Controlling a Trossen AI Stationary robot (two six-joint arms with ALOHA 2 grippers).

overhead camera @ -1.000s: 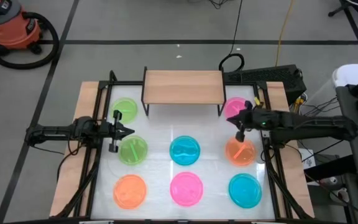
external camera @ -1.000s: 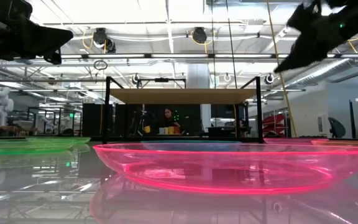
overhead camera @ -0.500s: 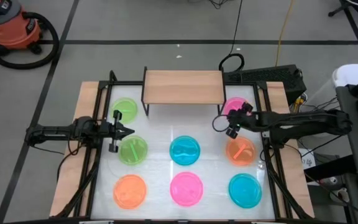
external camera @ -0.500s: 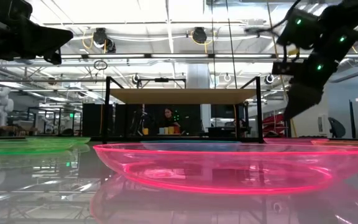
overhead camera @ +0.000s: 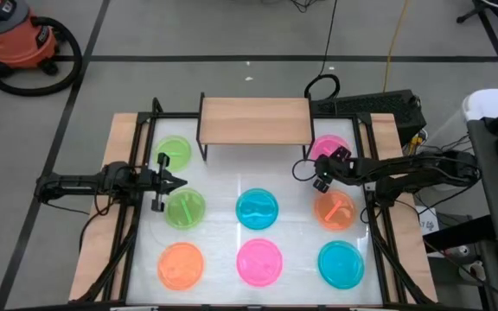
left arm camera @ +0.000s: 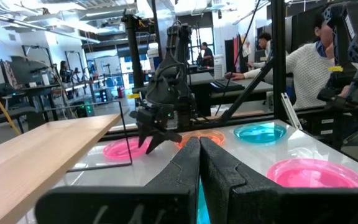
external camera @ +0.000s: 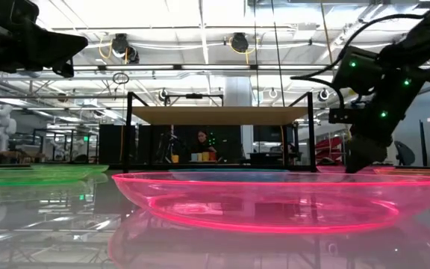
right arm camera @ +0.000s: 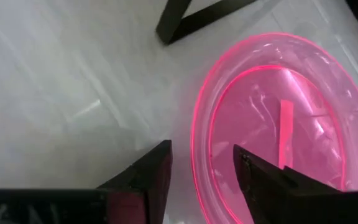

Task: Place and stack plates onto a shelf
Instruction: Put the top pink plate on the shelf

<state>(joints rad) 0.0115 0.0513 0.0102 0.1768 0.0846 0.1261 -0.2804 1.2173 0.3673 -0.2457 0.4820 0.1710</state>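
Right gripper [overhead camera: 320,179] is held over the rim of the rear pink plate [overhead camera: 322,149], its fingers [right arm camera: 153,171] parted.

In the right wrist view one finger is seen on each side of that plate's rim, neither shown touching it; the plate lies on the white table [overhead camera: 223,186] beside a leg of the shelf [overhead camera: 254,119]. The left gripper [overhead camera: 178,181] is held between the two green plates [overhead camera: 184,210], its fingers pressed together and nothing held. Seven more plates are spread across the table, and the wooden shelf top is bare.
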